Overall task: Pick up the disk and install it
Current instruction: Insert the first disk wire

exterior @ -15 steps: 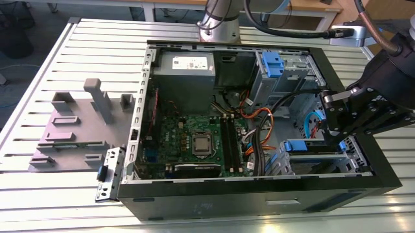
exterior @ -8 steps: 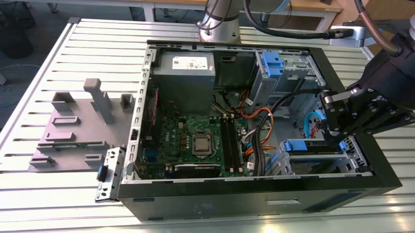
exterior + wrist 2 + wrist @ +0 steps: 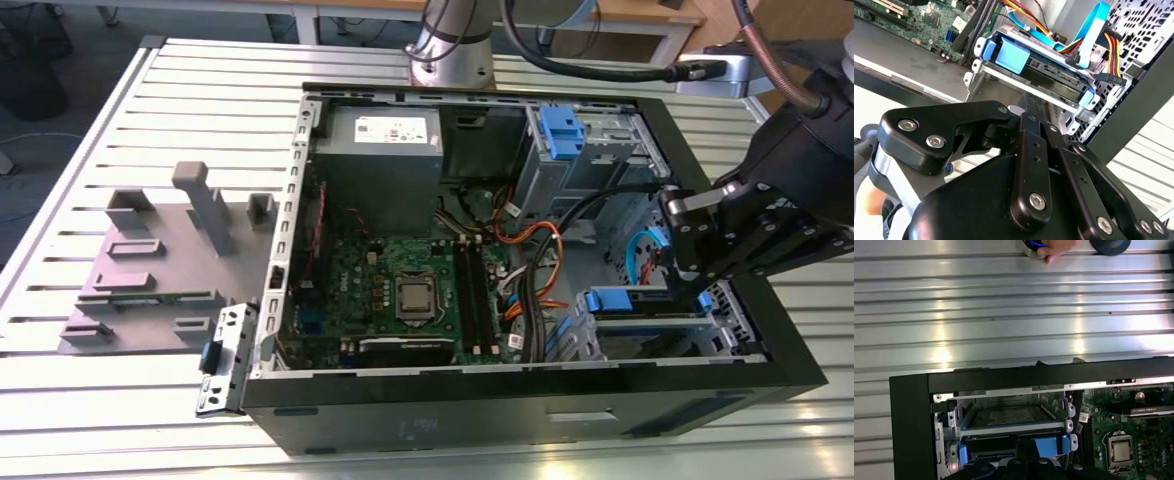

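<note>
Workbench (image 3: 80, 250), slatted metal, carries an open black computer case (image 3: 534, 410) lying on its side. Using the case as landmark: motherboard (image 3: 400, 290) fills its middle, grey power-supply box (image 3: 380, 150) sits at the far end next to the arm's base, drive cage (image 3: 667, 335) sits in the near corner on the exterior view's right. Grey fixture (image 3: 160, 260) stands on the bench outside the case, on the exterior view's left.

Gripper (image 3: 707, 245) hangs over the case's right wall, just above the drive cage. Its black linkages are drawn close together in the second wrist view (image 3: 1029, 107), fingers look narrow with nothing seen between them, tips right at the front of the cage.

Disk (image 3: 1039, 67) already lies in the cage's upper bay, on edge, long axis running into the cage away from the gripper; blue carrier handle (image 3: 1011, 52) faces out toward the fingertips. So disk is directly ahead of and just below the tool. Judgement: it looks seated or nearly so, with the gripper touching or just off its front edge; can't tell which.

Look of disk: thin silver-dark metal body, blue plastic frame at both front corners, broad blue tab at the front. Blue data cable (image 3: 1094, 30) and coloured power wires (image 3: 1109, 45) arc just behind it. First wrist view shows the same blue front (image 3: 1046, 445) below an empty bay.
</note>
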Controlling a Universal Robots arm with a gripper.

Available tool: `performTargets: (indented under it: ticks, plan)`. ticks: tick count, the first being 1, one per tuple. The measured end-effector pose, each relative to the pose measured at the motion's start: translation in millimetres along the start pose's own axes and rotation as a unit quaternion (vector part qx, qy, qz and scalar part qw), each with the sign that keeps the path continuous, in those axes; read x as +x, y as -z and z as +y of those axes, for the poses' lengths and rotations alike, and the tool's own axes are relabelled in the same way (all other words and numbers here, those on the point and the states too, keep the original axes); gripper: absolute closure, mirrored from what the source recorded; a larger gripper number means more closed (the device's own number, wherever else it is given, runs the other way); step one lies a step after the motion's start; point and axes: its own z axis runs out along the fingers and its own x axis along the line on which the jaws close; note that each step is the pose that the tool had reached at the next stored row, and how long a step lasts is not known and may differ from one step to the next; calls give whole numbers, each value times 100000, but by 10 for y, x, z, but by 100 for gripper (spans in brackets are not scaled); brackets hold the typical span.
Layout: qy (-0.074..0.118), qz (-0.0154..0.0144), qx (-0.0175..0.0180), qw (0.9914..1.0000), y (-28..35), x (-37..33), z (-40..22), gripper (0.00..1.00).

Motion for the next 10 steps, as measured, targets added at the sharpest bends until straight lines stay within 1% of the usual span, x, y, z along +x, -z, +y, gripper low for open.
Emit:
performTargets:
  ticks: [10]
  plan:
    - [1103,16,-79,99994,0,0,0,89]
